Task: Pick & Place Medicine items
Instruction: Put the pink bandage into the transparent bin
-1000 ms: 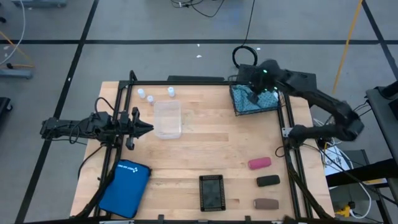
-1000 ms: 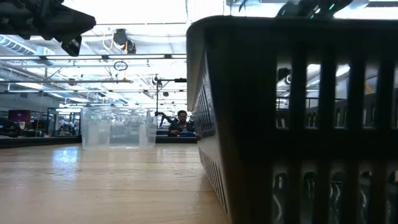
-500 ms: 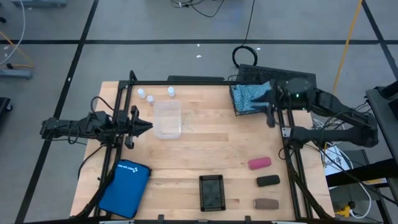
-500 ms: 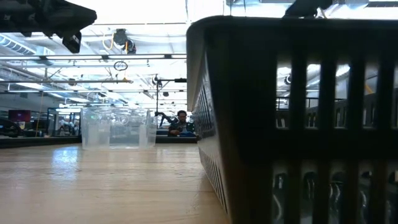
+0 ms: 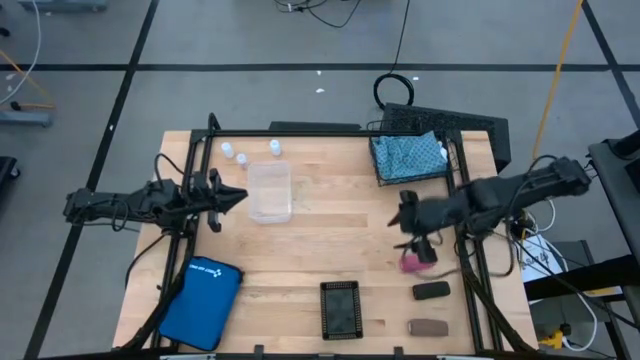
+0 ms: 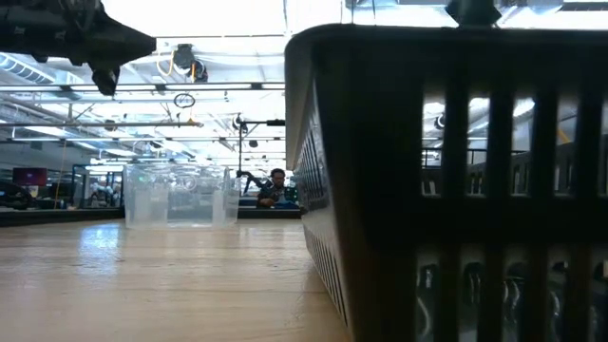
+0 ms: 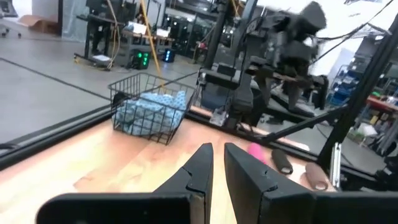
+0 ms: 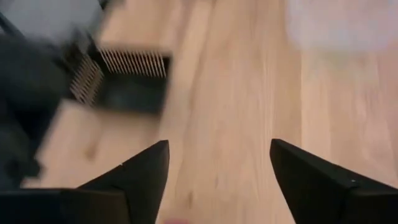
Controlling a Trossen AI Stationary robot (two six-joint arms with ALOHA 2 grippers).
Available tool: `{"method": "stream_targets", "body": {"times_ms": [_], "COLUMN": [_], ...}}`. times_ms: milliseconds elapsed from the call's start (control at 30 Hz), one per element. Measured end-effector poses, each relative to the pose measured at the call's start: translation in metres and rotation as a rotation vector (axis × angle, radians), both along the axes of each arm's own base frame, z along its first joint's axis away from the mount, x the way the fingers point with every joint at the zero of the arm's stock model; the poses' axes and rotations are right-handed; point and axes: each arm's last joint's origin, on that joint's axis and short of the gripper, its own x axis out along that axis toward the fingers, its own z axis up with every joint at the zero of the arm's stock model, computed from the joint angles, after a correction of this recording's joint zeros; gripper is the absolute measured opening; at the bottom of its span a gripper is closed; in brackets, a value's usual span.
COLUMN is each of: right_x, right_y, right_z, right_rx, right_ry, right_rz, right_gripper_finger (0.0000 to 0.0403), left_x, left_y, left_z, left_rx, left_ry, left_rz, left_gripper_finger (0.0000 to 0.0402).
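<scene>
Over the pink block near the table's right edge we poise our right gripper, fingers spread wide and empty. Teal pouch already sits in the wire basket. Next, we judge, descend and pinch. Our left gripper waits, nearly closed.

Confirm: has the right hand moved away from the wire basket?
Yes. The right hand left the black wire basket holding the teal pouch, swinging toward the pink oblong block.
</scene>
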Motion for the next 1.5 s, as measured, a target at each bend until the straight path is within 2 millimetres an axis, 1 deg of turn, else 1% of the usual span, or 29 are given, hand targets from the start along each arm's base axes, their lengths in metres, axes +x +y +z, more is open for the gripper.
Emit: {"method": "stream_targets", "body": {"times_ms": [67, 133, 267, 367, 533, 633, 733, 900, 1000, 1100, 1200, 1267, 1333, 1433, 1500], "right_x": [-0.001, -0.005, -0.009, -0.009, -0.009, -0.014, -0.023, -0.039, -0.044, -0.046, -0.049, -0.049, -0.048, -0.044, -0.037], "right_y": [0.009, 0.017, 0.033, 0.043, 0.055, 0.056, 0.056, 0.056, 0.055, 0.054, 0.050, 0.048, 0.046, 0.044, 0.043], "right_z": [-0.014, -0.027, -0.046, -0.055, -0.069, -0.082, -0.098, -0.126, -0.142, -0.157, -0.171, -0.175, -0.176, -0.173, -0.168], "right_rx": [-0.075, -0.117, -0.136, -0.154, -0.189, -0.196, -0.203, -0.181, -0.170, -0.128, -0.100, -0.086, -0.085, -0.077, -0.065], "right_ry": [0.127, 0.255, 0.440, 0.497, 0.567, 0.604, 0.654, 0.731, 0.715, 0.673, 0.671, 0.663, 0.665, 0.651, 0.589], "right_rz": [-0.039, -0.090, -0.170, -0.190, -0.217, -0.261, -0.263, -0.239, -0.222, -0.201, -0.180, -0.189, -0.195, -0.190, -0.193], "right_gripper_finger": [0.0275, 0.0269, 0.0253, 0.0247, 0.0245, 0.0247, 0.0246, 0.0243, 0.0243, 0.0242, 0.0240, 0.0233, 0.0216, 0.0177, 0.0147], "left_x": [0.003, 0.007, 0.018, 0.028, 0.043, 0.048, 0.051, 0.052, 0.053, 0.053, 0.053, 0.053, 0.053, 0.053, 0.053], "left_y": [0.001, 0.002, 0.002, 0.000, -0.001, -0.001, -0.002, -0.003, -0.003, -0.003, -0.003, -0.003, -0.003, -0.003, -0.003], "left_z": [-0.002, -0.004, -0.006, -0.010, -0.017, -0.020, -0.023, -0.020, -0.018, -0.018, -0.017, -0.016, -0.016, -0.016, -0.016], "left_rx": [0.004, 0.007, 0.053, 0.100, 0.100, 0.101, 0.100, 0.096, 0.094, 0.094, 0.092, 0.091, 0.092, 0.092, 0.091], "left_ry": [0.022, 0.050, 0.078, 0.121, 0.166, 0.180, 0.193, 0.161, 0.142, 0.134, 0.126, 0.122, 0.120, 0.119, 0.115], "left_rz": [0.030, 0.069, 0.100, 0.069, 0.062, 0.057, 0.022, -0.004, -0.011, -0.010, -0.010, -0.010, -0.010, -0.010, -0.010], "left_gripper_finger": [0.0048, 0.0058, 0.0108, 0.0153, 0.0225, 0.0257, 0.0278, 0.0293, 0.0294, 0.0294, 0.0294, 0.0294, 0.0294, 0.0294, 0.0294]}}
